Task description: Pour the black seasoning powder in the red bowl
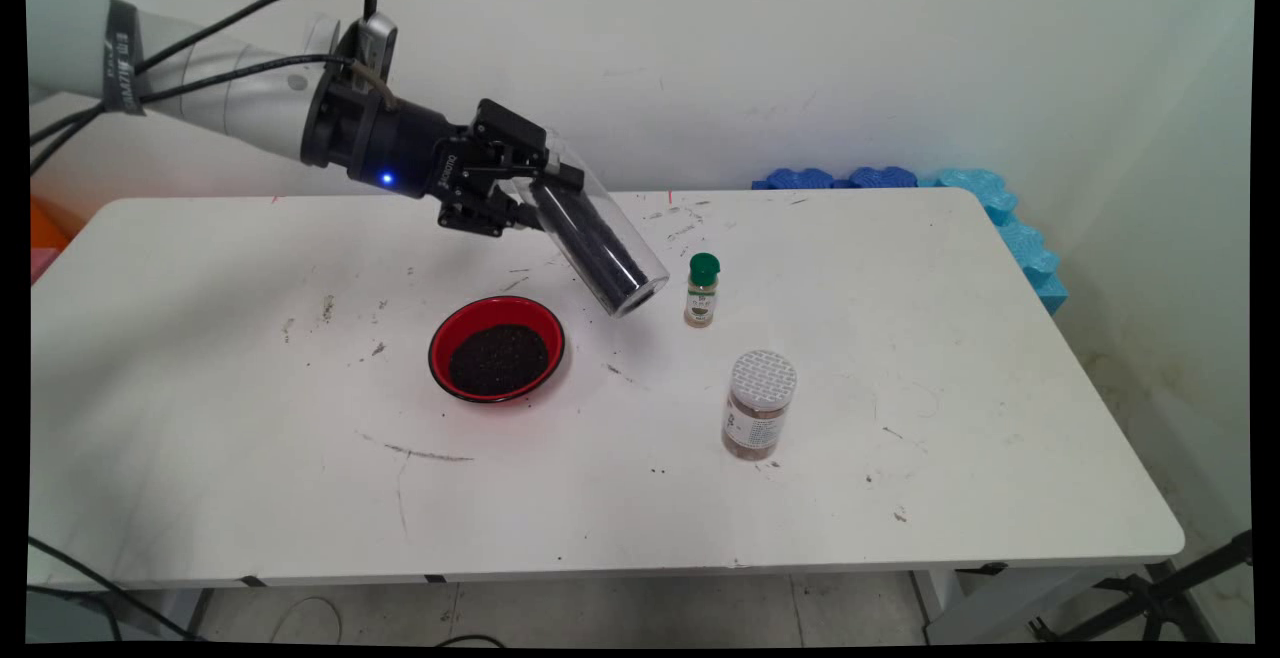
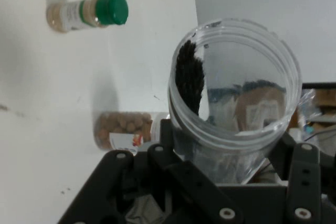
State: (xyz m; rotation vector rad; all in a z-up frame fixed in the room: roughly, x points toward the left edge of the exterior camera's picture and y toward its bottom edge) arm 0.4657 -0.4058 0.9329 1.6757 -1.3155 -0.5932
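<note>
My gripper (image 1: pixel 520 200) sits in the upper left of the main view, clamped around the open end of a clear plastic jar (image 1: pixel 598 238). The jar's long axis slants from my fingers down toward the lower right of the frame, closed bottom lowest, with dark granules lying along its lower wall. In the hand view the jar (image 2: pixel 236 98) fills the middle right and I look straight down its mouth; a black streak of granules clings to its left inner wall.

The red bowl (image 1: pixel 497 348), already holding a dark heap of the same stuff, lies below and to the left of the jar's bottom, just left of the frame's centre. The jar's bottom seems to hang off to the right of the bowl's rim rather than over it, though from this angle I cannot be sure how high it is above the table (image 1: pixel 250 458).

Just right of the jar's bottom stands a small green-capped bottle (image 1: pixel 702 289), near it but apart. Lower right of that stands a brown-filled jar with a white lid (image 1: pixel 759 405), well clear of my fingers.
</note>
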